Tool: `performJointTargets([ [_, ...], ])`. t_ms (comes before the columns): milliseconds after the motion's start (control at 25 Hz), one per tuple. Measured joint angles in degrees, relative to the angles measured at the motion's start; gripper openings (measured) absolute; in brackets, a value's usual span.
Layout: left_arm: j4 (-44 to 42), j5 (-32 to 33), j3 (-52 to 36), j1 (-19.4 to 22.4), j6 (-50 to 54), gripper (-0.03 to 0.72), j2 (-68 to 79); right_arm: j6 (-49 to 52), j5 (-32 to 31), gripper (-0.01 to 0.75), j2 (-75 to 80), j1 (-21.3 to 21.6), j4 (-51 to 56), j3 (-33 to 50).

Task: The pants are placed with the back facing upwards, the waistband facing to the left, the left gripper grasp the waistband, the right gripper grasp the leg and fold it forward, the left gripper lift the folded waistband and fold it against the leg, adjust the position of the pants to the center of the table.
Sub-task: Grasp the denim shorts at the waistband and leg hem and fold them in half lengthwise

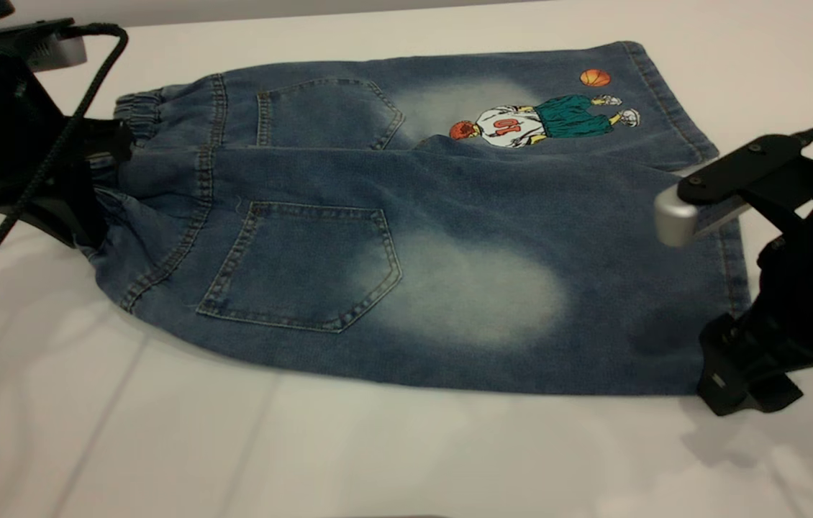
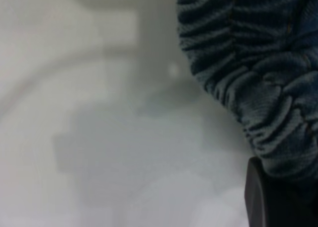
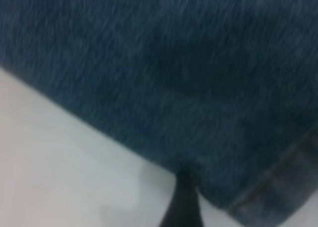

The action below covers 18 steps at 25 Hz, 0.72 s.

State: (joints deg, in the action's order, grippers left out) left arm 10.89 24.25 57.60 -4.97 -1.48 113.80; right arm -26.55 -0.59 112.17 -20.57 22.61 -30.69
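The pants (image 1: 450,180) lie back side up on the table (image 1: 306,453), with the gathered waistband (image 1: 140,115) at the left. My left gripper (image 1: 93,208) is at the near part of the waistband (image 2: 258,88); the ruched denim runs down into its black finger (image 2: 263,202), so it is shut on the band. My right gripper (image 1: 727,374) holds the near corner of the plain leg (image 1: 493,288) by the hem. One dark finger (image 3: 184,207) pokes out from under the denim (image 3: 174,73). The plain leg's far edge overlaps the leg with the basketball-player print (image 1: 543,119).
White table surface stretches in front of the pants and behind them. A black cable (image 1: 32,180) trails down from the left arm across the table's left side. The right arm's camera housing (image 1: 694,212) hangs over the hem.
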Motion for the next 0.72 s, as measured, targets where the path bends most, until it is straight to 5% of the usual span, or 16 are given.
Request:
performJointTargets([
  [120, 0.8, 0.0, 0.0, 0.0, -0.1, 0.069, 0.0, 0.0, 1.2, 0.386, 0.8, 0.0, 0.0, -0.1],
  [320, 1.0, 0.0, 0.0, 0.0, -0.2, 0.069, 0.0, 0.0, 2.1, 0.081, 0.9, -0.1, 0.1, -0.6],
  [440, 1.1, 0.1, 0.1, 0.0, -0.2, 0.069, -0.1, 0.0, 1.8, 0.031, -0.4, -0.2, 0.0, -0.6],
  [720, 4.2, 2.7, 4.4, 0.0, -0.2, 0.069, -1.5, 0.0, -10.8, 0.027, -16.2, -0.1, 0.2, -5.2],
])
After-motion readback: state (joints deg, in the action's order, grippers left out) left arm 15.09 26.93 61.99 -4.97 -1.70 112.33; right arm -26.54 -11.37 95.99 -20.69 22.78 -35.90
